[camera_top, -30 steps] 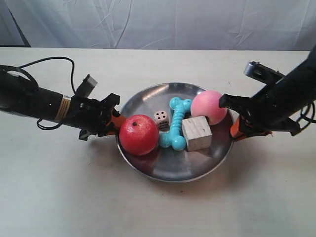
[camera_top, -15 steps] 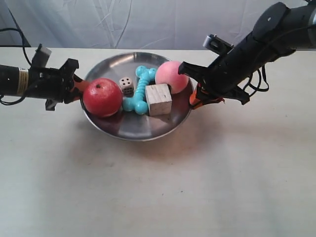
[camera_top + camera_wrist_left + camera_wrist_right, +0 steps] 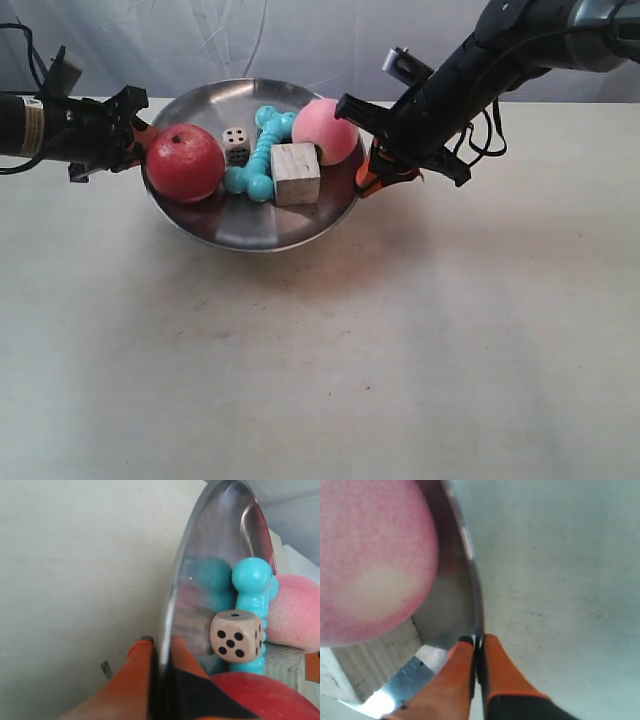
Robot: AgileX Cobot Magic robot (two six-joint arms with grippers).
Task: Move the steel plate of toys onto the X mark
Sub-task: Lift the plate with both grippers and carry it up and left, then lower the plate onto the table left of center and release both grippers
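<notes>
Exterior view is showing the steel plate point(image 3: 245, 222) being gripped at opposite edges by both arms over the far part of the cream table point(image 3: 400, 350), with its far rim overlapping the pale backdrop point(image 3: 300, 40) and a shadow lying beneath it. The left gripper point(image 3: 135, 140) is pinching the rim beside the red apple point(image 3: 185, 163), and the right gripper point(image 3: 368, 178) is pinching the rim beside the pink peach point(image 3: 326, 131). Between those two toys, the turquoise bone point(image 3: 258, 155) is lying across the middle, the white die point(image 3: 237, 145) is sitting just beside it on the apple's side, and the wooden cube point(image 3: 296, 173) is touching the peach. Both wrist views are confirming the grasps: the orange fingers of each gripper are closing narrowly on the thin metal edge, one inside the dish and one outside.
</notes>
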